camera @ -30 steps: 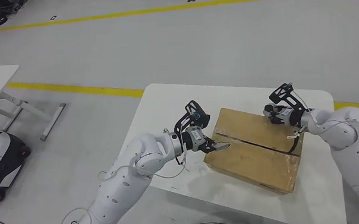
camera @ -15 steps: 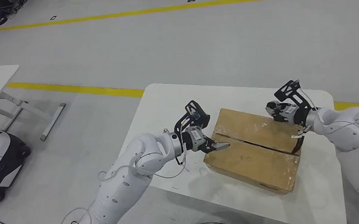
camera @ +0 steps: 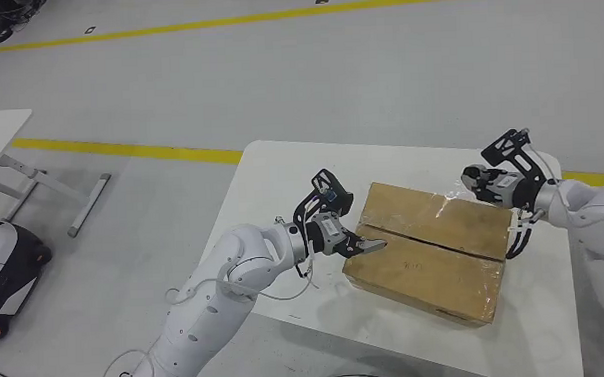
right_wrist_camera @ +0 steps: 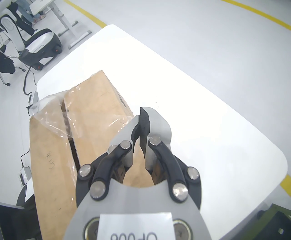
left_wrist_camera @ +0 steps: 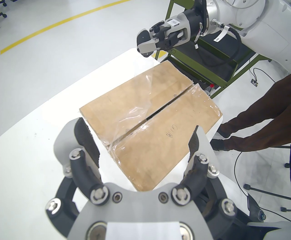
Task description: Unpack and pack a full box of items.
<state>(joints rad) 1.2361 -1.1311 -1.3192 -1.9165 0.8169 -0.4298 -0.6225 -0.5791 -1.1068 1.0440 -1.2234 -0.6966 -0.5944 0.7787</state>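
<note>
A brown cardboard box (camera: 424, 249) lies on the white table (camera: 282, 189) with its two top flaps down and a dark slit between them. A strip of clear tape (right_wrist_camera: 68, 122) is lifted off the seam and stretches to my right gripper (right_wrist_camera: 139, 113). That gripper (camera: 472, 178) hangs shut on the tape, just off the box's far right corner. My left gripper (left_wrist_camera: 137, 123) stands open at the box's (left_wrist_camera: 147, 127) near left end, level with the seam, and holds nothing. Farther off, the left wrist view takes in the right gripper (left_wrist_camera: 144, 46).
A green metal frame (left_wrist_camera: 218, 59) stands on the floor beside the table's right side. Another white table (camera: 0, 129) is at the far left. Bare tabletop (right_wrist_camera: 181, 102) lies behind the box and to its left.
My right gripper has moved to the right, away from the box top, drawing the clear tape off with it. The left arm has kept still.
</note>
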